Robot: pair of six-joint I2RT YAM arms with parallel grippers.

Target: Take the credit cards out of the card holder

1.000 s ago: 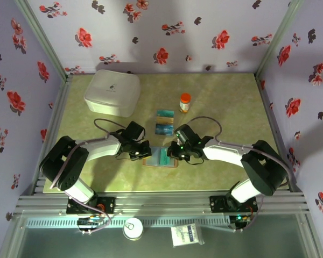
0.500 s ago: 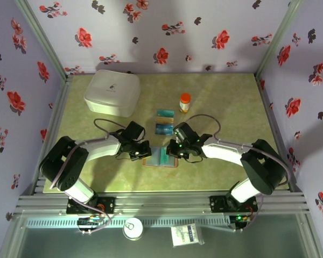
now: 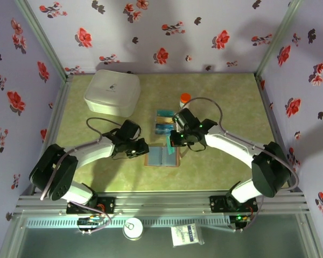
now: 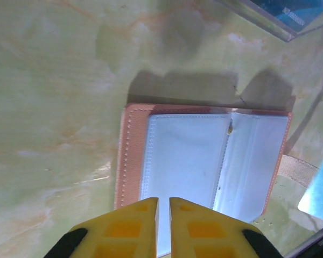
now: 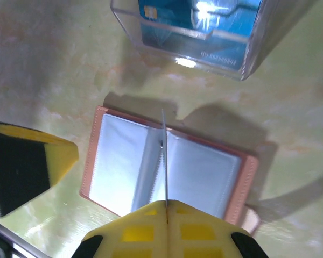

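The card holder (image 3: 160, 158) lies open on the table, its brown rim around pale blue-grey plastic pages (image 4: 204, 156). My right gripper (image 3: 172, 146) is shut on a teal credit card (image 3: 171, 153), held above the holder's right half. In the right wrist view this card (image 5: 164, 156) stands edge-on between the fingers (image 5: 167, 207), over the holder's fold (image 5: 151, 161). My left gripper (image 4: 163, 201) hovers over the holder's left page, its fingers nearly together with nothing between them. More blue and teal cards (image 3: 164, 128) lie in the clear tray (image 5: 242, 67).
A large white lidded box (image 3: 112, 92) stands at the back left. An orange-capped bottle (image 3: 184, 98) stands by the back right corner of the clear tray. The holder's tan strap (image 4: 296, 169) sticks out on its right side. Flowered walls close in the table on three sides.
My right gripper has risen and drawn back towards the tray with the teal card, which now stands clear of the holder's page. My left arm has risen a little to the left.
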